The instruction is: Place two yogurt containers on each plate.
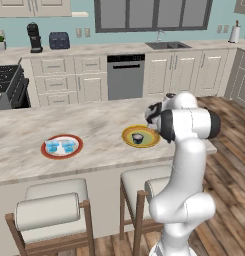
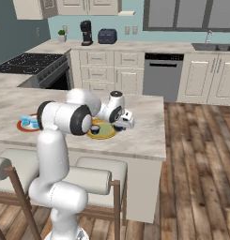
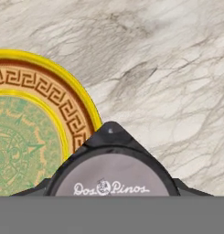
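My gripper hangs low over the right edge of the yellow plate, shut on a dark yogurt container with a grey "Dos Pinos" lid. In the hand view this cup overlaps the yellow plate's patterned rim; my fingertips are hidden there. A second dark yogurt container stands on the yellow plate's middle. To the left lies the white plate with the red-orange rim, carrying two pale blue yogurt containers side by side.
Both plates rest on a marble island counter. Two cushioned bar stools stand along its near edge. My white arm rises at the counter's right end. A stove stands at the far left.
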Tool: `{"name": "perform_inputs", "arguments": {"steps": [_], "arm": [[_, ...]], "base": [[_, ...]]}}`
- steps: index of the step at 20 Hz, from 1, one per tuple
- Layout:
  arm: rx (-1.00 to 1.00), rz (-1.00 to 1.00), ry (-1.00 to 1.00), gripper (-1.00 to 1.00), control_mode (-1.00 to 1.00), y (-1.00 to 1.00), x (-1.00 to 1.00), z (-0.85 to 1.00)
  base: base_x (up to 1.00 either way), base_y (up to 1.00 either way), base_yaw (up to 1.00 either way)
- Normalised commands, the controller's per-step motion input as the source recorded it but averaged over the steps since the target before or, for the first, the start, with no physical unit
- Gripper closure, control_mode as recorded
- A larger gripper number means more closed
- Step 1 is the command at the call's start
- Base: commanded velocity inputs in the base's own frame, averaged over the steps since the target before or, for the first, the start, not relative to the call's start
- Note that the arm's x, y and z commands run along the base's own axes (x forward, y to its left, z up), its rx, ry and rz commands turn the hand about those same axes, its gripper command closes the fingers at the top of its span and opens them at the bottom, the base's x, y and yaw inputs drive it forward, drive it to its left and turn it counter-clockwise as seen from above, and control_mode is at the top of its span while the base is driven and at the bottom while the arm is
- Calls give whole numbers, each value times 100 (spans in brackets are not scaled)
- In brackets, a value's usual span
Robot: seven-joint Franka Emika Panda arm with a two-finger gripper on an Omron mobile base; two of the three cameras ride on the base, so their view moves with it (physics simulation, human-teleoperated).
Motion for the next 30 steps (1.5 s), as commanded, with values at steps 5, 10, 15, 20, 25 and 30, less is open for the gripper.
{"name": "perform_inputs", "arguments": {"steps": [5,10,15,20,25,30], "arm": [[0,0,0,100,-100,31,0,7],[0,0,0,100,-100,28,0,1],[0,1,0,100,-100,26,0,-1],[0,1,0,100,-100,3,1,-19],[0,0,0,100,-100,0,0,-17],[0,0,0,100,-100,0,0,-5]], "base": [[0,0,0],[0,0,0],[0,0,0],[0,0,0],[0,0,0],[0,0,0]]}}
